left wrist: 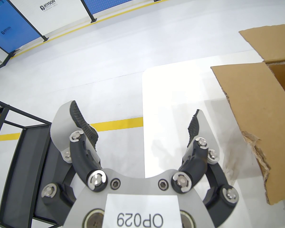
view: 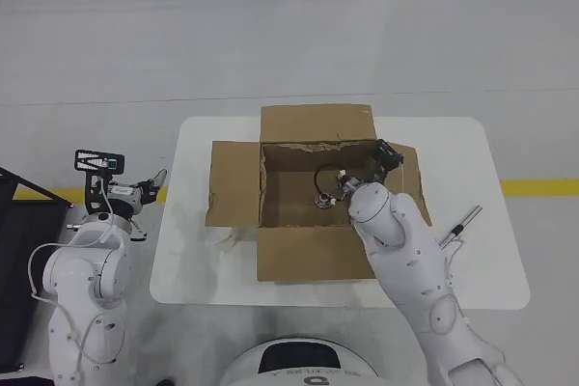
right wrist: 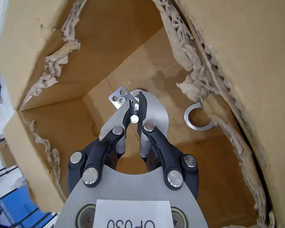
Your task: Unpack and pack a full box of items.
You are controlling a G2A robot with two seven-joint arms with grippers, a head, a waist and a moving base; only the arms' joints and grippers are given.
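Note:
An open cardboard box (view: pixel 314 130) with torn flap edges stands in the middle of the white table (view: pixel 463 164). My right gripper (right wrist: pixel 134 106) is down inside the box (right wrist: pixel 61 91), shut on a small metal part (right wrist: pixel 134 119) with a perforated tab (right wrist: pixel 118 96). A metal ring (right wrist: pixel 198 119) lies on the box floor beside it. In the top view the right gripper (view: pixel 349 182) is over the box floor. My left gripper (left wrist: pixel 135 119) hangs open off the table's left edge, with nothing between its fingers; the top view shows it as the gripper (view: pixel 154 183) left of the box.
A thin metal rod (view: pixel 460 226) lies on the table to the right of the box. A dark rack (view: pixel 0 261) stands on the floor at the far left. A yellow floor line (view: pixel 550 186) runs under the table. The box's left flap (left wrist: pixel 251 119) sticks out above the table.

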